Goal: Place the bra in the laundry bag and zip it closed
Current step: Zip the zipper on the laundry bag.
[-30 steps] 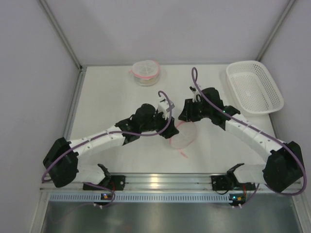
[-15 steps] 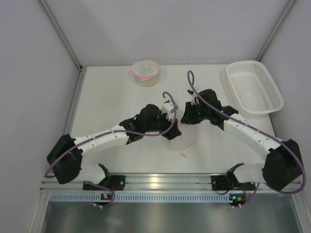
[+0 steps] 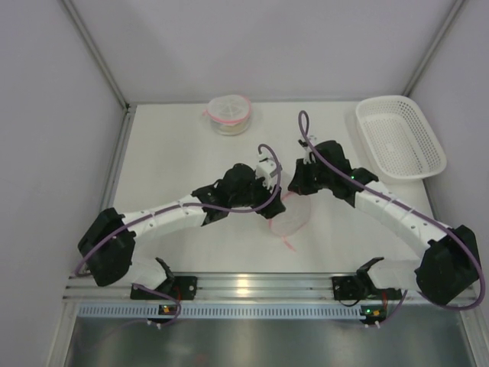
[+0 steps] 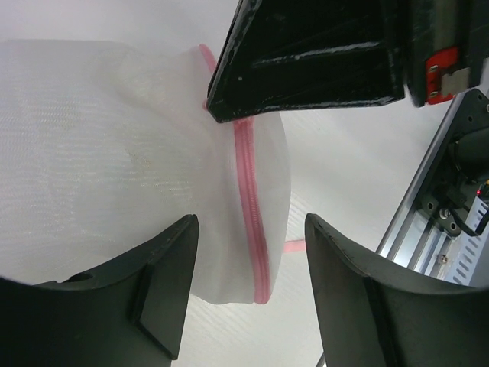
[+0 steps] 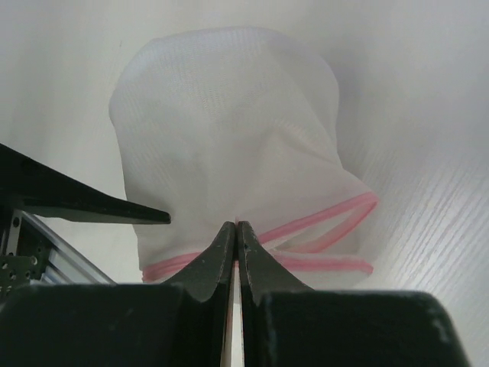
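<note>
R fingers pinched shut on laundry bag rim by pink zipper; L fingers wide, straddling it. Prob. bag-opening step; next, L grips opposite rim.

Bright diffuse light, faint soft shadows, glare on metal rail, wrist close-ups slightly soft

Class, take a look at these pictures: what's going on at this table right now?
Two robot arms are working on a white mesh laundry bag lying mid-table. The right hand is shut, pinching the bag's edge by the pink zip. The left hand is open, its fingers either side of the bag's rim, not gripping. No bra shows, and whether one is inside cannot be told. A white basket and a round pink-trimmed item sit farther back, untouched.
</note>
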